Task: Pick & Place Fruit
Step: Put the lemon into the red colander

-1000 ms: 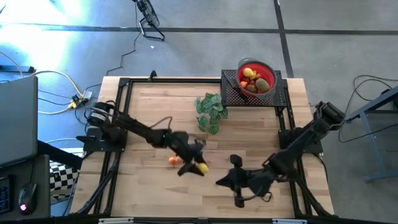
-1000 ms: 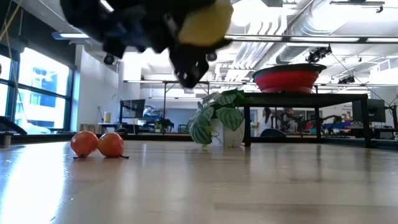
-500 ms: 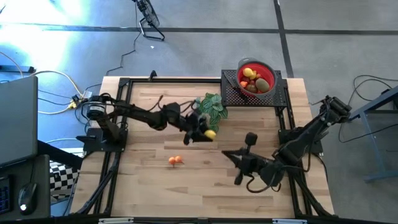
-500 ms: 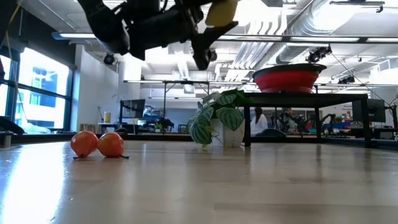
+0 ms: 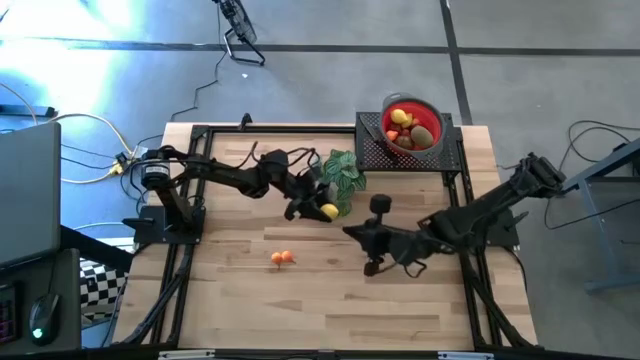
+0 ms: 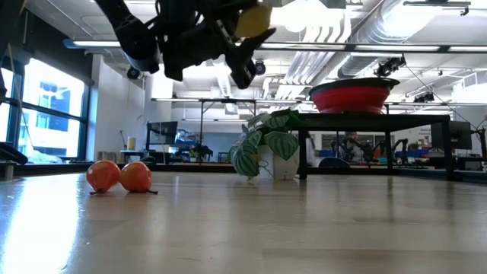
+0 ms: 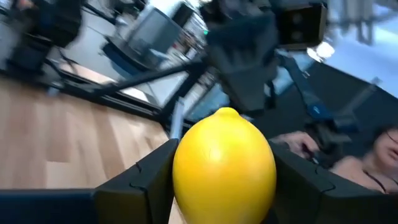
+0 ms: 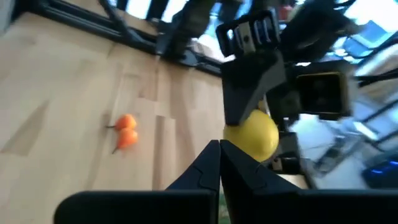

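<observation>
A yellow lemon is held in the air by my left gripper, which is shut on it just in front of the green plant sprig. Two small orange fruits lie side by side on the wooden table, nearer its front. The red bowl with several fruits in it stands on a black raised rack at the far right. My right gripper hovers shut right of the lemon, pointing toward it and holding nothing. My left gripper pinches the lemon's two opposite sides between its two fingers. The fingers come roughly level from the table's left. The lemon is lifted well clear of the table, seen high up in the low view.
The plant sprig stands right beside the held lemon. The rack's legs and black frame rails edge the table. Bare wood lies at the front and left of the two orange fruits. Cables run off the table's left.
My left gripper has carried the lemon up and away from the two orange fruits, toward the far edge and a little right, to the plant. My right gripper, still shut, has moved from the near edge toward the table's middle and has rolled about its own line.
</observation>
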Available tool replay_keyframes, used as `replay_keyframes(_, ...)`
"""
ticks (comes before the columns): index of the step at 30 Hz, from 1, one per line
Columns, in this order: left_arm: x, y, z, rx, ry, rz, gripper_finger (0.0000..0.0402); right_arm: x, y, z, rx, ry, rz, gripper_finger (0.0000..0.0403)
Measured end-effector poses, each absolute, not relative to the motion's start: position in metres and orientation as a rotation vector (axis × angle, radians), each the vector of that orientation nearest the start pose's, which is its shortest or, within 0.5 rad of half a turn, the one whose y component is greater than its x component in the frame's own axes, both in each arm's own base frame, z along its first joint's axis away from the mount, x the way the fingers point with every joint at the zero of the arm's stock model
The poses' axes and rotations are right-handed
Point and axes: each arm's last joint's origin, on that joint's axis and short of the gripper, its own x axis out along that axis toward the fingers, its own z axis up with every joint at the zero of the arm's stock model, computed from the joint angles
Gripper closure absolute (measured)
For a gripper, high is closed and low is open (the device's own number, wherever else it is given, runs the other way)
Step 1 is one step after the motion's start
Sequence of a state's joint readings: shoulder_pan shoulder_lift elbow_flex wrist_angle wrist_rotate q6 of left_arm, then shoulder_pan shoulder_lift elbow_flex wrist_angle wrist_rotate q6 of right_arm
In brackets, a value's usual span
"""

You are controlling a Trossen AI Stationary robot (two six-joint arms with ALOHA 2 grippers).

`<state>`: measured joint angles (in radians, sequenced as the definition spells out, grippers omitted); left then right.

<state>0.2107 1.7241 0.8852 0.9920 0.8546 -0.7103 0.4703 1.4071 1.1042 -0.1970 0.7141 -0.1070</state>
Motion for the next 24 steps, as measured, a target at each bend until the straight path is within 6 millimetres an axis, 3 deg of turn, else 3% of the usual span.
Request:
replay_keyframes(5,0.351,0.046,0.235,-0.566,0.119,-0.739,0.0197,0.29,0.107,0.305,-0.323,0.44,-0.197,0.04)
replay_keyframes(15,0.351,0.046,0.23,-0.597,0.169,-0.733,0.0199,0.281,0.109,0.32,-0.299,0.378,-0.147,0.0386)
replay_keyframes(19,0.351,0.045,0.23,-0.599,0.172,-0.733,0.0198,0.282,0.109,0.319,-0.289,0.386,-0.102,0.0328)
replay_keyframes(24,0.351,0.045,0.23,-0.601,0.175,-0.732,0.0198,0.286,0.107,0.315,-0.299,0.4,-0.091,0.0219)
